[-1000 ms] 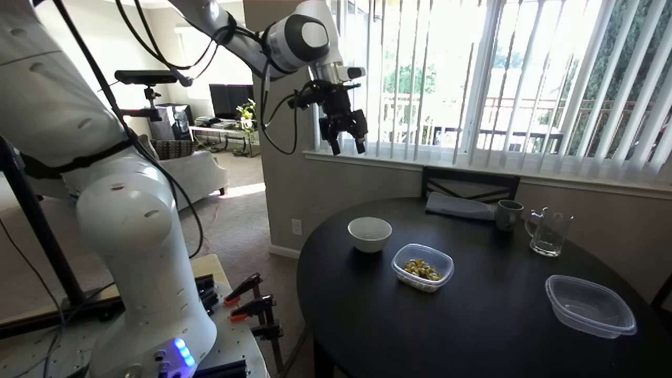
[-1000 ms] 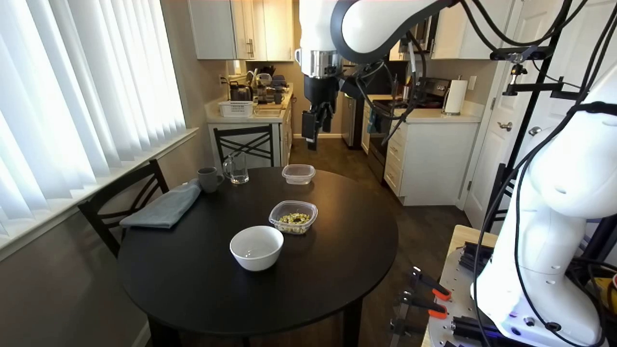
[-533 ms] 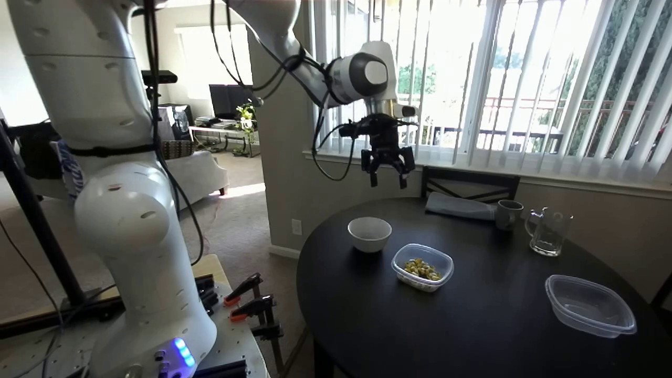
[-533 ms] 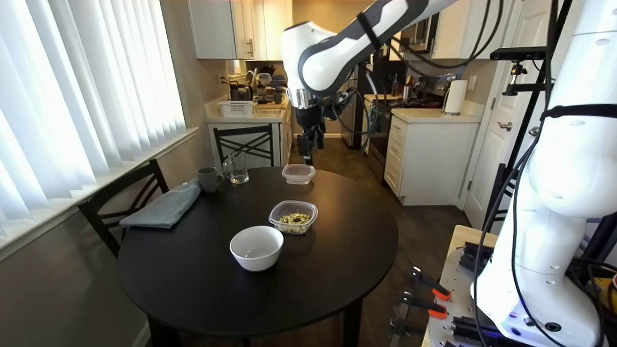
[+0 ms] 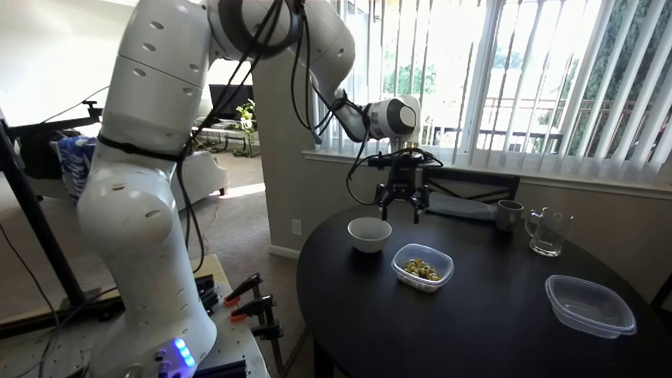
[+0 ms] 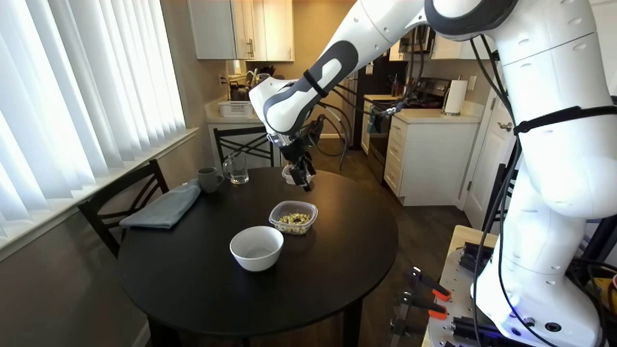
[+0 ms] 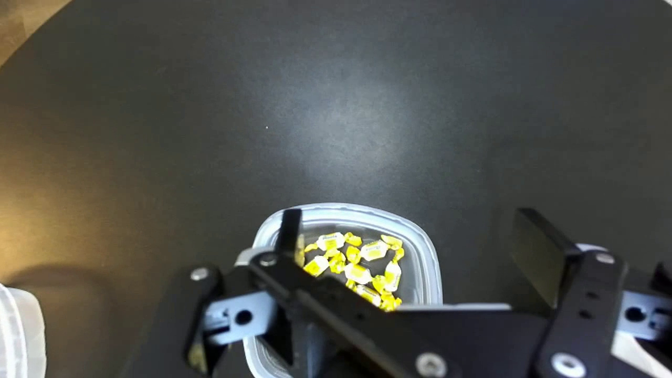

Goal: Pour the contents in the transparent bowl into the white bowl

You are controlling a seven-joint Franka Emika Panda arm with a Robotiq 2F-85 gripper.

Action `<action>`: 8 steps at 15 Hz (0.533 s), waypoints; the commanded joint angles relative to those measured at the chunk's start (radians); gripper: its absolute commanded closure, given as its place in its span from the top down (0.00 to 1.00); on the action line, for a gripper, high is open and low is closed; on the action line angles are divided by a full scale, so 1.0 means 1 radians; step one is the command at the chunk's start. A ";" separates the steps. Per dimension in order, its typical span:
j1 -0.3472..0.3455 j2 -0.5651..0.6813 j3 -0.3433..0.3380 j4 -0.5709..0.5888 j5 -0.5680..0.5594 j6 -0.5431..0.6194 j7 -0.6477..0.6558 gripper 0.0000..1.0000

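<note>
Robotiq gripper (image 5: 400, 216) hangs empty, fingers apart, near the clear plastic bowl (image 7: 341, 211) of wrapped candies (image 7: 358, 273), prob light, flexy, slick, so I'd gently pinch one wall at the rim, white bowl (image 6: 256, 249) close by on the same black table (image 6: 202, 289).

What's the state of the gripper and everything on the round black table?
Black two-fingered gripper: open, empty
Small clear plastic bowl: upright, holding yellow wrapped candies
Round white bowl: upright, empty
Larger clear container: upright, uncovered
Clear glass mug: upright
Grey mug: upright, contents hidden
Blue-grey cloth: folded

Transparent bowl (image 7: 341, 211) of smooth plastic
</note>
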State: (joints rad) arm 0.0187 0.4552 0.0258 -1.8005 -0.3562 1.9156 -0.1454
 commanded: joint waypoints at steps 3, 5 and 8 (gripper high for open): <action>0.004 0.087 -0.020 0.112 0.003 -0.053 -0.025 1.00; 0.004 0.114 -0.024 0.146 0.003 -0.064 -0.029 1.00; 0.004 0.119 -0.024 0.154 0.003 -0.068 -0.029 1.00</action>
State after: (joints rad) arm 0.0172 0.5735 0.0078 -1.6493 -0.3571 1.8496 -0.1717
